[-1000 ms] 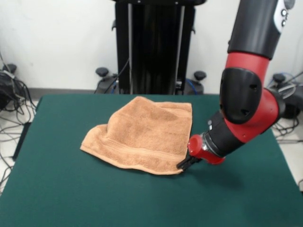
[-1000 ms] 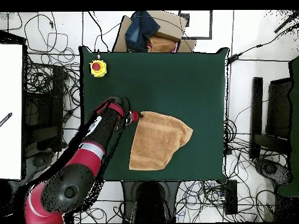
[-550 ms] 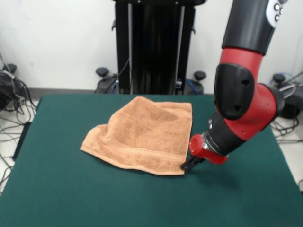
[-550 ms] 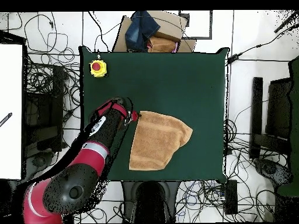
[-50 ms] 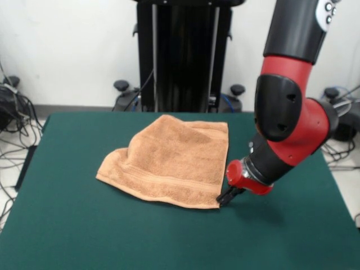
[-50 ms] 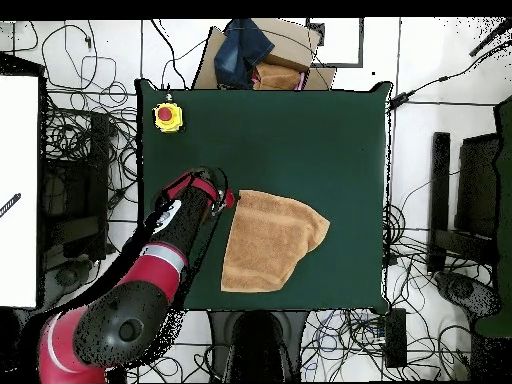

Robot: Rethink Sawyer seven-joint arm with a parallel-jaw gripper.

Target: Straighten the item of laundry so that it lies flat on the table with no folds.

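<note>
The towel (image 5: 169,166) is lying rumpled, partly folded, mid-table (image 5: 84,236). The gripper (image 5: 225,197) is sitting at its near right corner; whether it is clamping the cloth I cannot tell. No writing is legible.

White wall (image 5: 67,50), black cabinet (image 5: 183,56), cables (image 6: 85,150) strewn over pale floor (image 6: 415,150).
</note>
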